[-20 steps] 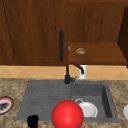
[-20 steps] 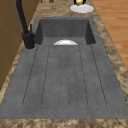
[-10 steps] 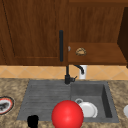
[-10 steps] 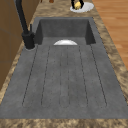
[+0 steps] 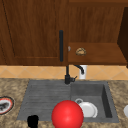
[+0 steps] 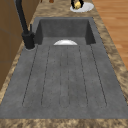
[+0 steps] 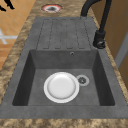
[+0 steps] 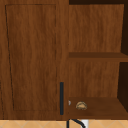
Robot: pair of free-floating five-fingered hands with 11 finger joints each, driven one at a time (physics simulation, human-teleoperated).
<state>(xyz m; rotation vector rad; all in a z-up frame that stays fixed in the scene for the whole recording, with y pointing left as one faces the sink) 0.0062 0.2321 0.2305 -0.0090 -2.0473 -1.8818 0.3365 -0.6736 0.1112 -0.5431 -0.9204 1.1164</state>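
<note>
My left hand (image 5: 32, 121) hovers at the table's front edge, just left of the red ball (image 5: 67, 114). Can't tell if it's open or closed. Idle, I judge; it has stayed in the same place.

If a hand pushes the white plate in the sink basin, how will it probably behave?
The white plate lies flat on the basin floor, so it would probably slide, not tip. It looks smooth and rigid, perhaps slippery. The drain beside it might catch its rim.
</note>
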